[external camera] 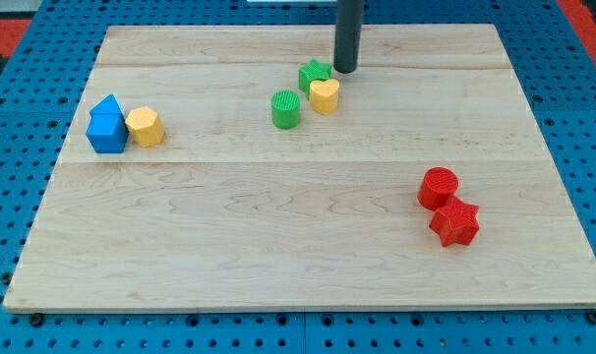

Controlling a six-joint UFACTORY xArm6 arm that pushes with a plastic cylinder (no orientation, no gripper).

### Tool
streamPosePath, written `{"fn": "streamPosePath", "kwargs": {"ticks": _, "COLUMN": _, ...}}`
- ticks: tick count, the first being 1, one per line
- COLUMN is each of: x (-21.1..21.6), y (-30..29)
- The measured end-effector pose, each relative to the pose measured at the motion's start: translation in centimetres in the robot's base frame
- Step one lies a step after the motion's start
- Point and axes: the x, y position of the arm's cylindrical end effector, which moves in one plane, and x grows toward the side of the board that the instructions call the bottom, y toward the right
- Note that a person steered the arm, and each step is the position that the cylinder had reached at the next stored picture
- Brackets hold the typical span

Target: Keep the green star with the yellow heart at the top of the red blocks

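My tip (345, 70) stood just right of the green star (315, 73), which touched the yellow heart (325, 95), upper centre; the rod's top was cut off. The red cylinder (439, 187) and red star (454, 222) sat lower right. No jaws showed; no writing.

Light falls evenly and brightly on the wooden board (278, 197), with no glare on its pale grain. Blocks on the board cast only short, soft shadows close to their bases. Focus is fairly sharp across it; the board's far edge looks slightly softer.

Green star (315, 73) touching yellow heart (325, 95)
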Motion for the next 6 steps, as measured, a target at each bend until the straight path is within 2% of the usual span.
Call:
{"fn": "streamPosePath", "kwargs": {"ticks": 1, "x": -3.4, "y": -3.7}}
{"fn": "streamPosePath", "kwargs": {"ticks": 2, "x": -0.8, "y": -7.8}}
{"fn": "streamPosePath", "kwargs": {"ticks": 4, "x": 8.9, "y": -5.0}}
{"fn": "streamPosePath", "kwargs": {"ticks": 5, "x": 7.3, "y": -6.8}}
{"fn": "streamPosePath", "kwargs": {"ticks": 6, "x": 2.1, "y": -9.4}}
